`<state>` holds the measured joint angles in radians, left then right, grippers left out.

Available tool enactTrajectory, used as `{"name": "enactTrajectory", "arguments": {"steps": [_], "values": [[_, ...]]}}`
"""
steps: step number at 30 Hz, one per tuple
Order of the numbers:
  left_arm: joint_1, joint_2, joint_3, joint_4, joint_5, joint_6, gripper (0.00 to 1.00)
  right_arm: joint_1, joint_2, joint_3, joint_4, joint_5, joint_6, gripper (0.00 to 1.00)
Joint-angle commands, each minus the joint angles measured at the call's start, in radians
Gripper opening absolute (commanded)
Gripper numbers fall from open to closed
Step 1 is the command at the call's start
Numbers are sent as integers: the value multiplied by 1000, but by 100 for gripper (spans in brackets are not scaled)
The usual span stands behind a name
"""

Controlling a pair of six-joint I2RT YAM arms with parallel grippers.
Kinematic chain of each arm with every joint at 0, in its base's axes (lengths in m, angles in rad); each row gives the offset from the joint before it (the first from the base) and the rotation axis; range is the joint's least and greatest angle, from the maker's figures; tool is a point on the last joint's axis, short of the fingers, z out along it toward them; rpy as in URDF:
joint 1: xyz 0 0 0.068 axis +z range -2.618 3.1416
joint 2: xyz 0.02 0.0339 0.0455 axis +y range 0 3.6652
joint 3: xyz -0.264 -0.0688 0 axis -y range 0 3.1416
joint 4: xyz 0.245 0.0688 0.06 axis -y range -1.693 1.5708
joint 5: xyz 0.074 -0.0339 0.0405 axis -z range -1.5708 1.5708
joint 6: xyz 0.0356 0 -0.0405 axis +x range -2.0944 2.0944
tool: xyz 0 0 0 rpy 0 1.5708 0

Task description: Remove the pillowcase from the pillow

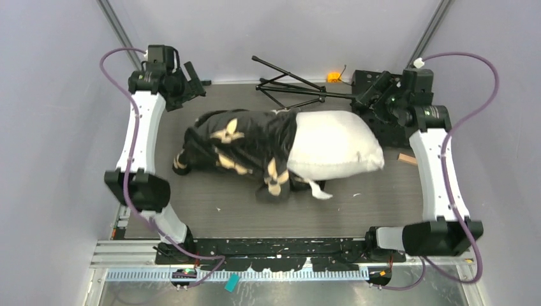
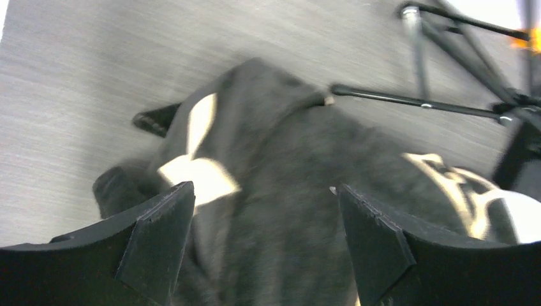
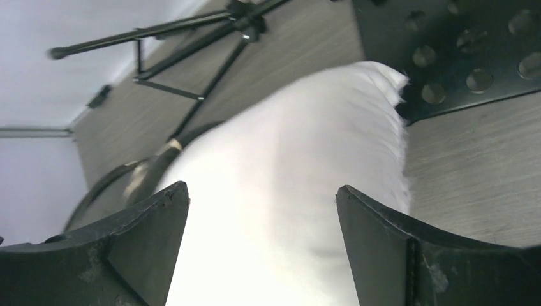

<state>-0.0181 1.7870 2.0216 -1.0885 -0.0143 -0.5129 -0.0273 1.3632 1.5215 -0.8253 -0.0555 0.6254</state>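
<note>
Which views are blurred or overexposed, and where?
Left wrist: motion blur smears the pillowcase and the tripod. Right wrist: the pillow is overexposed, almost featureless white. Top external: motion blur smears the pillowcase and the arms, with only soft shadows under the pillow.

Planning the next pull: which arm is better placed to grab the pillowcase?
Left, likely: the left gripper, open, hangs over the pillowcase; the right gripper faces the bare pillow.
</note>
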Motion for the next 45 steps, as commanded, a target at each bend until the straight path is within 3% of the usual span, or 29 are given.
{"name": "enactTrajectory", "arguments": {"steps": [1,5,9,11,14,21,26,29,33,38,40,43,44,45], "values": [[-67,-268,-154,133,-21,-13,84,1,-164,-31,77,-79,-60,90],[-119,-418,-377,213,-29,-40,83,6,-281,-125,54,-144,-32,90],[-172,-526,-504,180,-37,-41,82,27,-357,-250,19,-251,-26,91],[-207,-577,-567,152,-32,-43,81,112,-384,-314,-5,-265,-58,91],[-270,-650,-658,126,7,-56,81,302,-416,-387,-56,-149,-74,91],[-383,-808,-831,209,305,-97,75,606,-500,-452,-53,15,-23,91],[-603,-800,-854,223,324,-96,73,747,-406,-432,-62,-12,-102,88],[-701,-765,-859,178,235,-94,73,948,-324,-423,-56,68,-97,88],[-709,-759,-923,207,172,-114,75,1132,-201,-384,-112,326,-20,90],[-708,-719,-981,251,109,-112,77,1198,-72,-432,-117,462,49,89],[-706,-707,-952,216,44,-109,77,1201,-45,-444,-84,522,56,70],[-706,-755,-917,242,61,-77,77,1201,-55,-415,-1,562,47,21],[-707,-787,-911,252,66,-70,77,1201,-67,-396,35,552,40,9],[-707,-807,-902,254,73,-62,78,1201,-78,-379,71,537,32,4]]}}
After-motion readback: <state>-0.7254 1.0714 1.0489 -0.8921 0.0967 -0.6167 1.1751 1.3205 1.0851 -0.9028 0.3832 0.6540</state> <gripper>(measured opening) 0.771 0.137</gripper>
